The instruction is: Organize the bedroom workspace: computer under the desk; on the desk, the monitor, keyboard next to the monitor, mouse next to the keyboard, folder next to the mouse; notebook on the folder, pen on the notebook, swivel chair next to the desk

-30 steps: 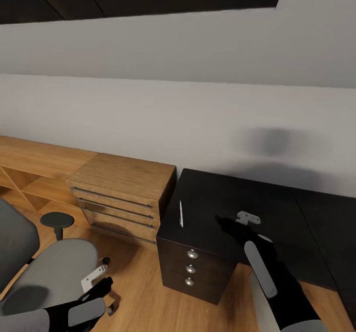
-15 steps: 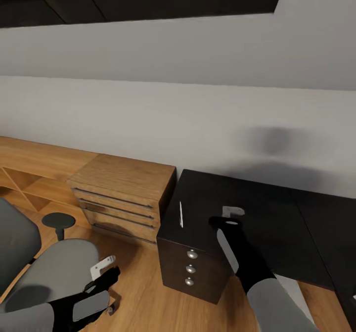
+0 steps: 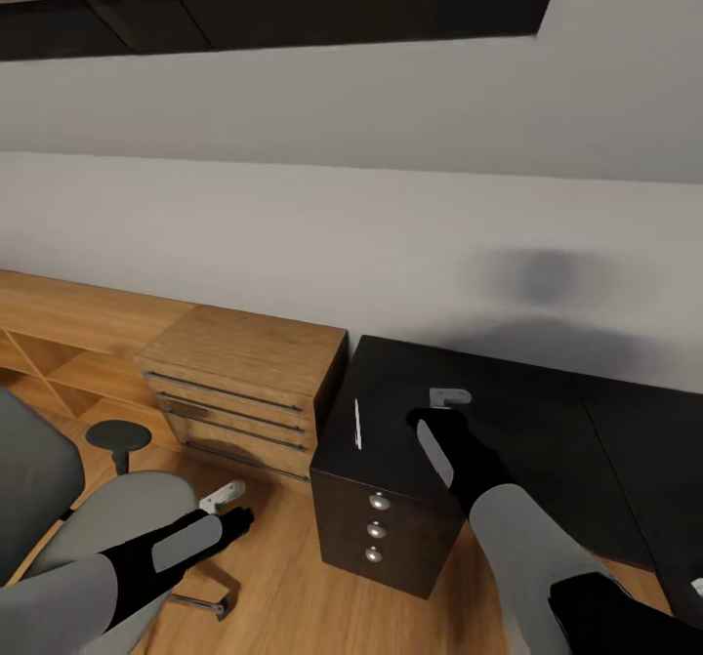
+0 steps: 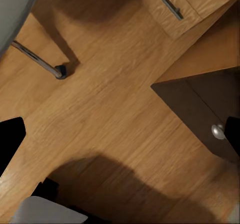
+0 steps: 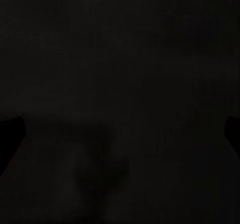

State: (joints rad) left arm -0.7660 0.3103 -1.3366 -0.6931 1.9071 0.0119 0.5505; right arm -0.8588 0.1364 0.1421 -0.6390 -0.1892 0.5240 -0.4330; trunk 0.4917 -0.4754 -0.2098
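One pen [image 3: 357,423] lies near the table [image 3: 547,421] edge, at nine o'clock of the right end effector [image 3: 447,398], which looks open and empty; a careless sweep could knock it off.

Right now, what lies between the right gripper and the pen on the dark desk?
Nothing: in the head view, bare desk top separates the right gripper from the pen.
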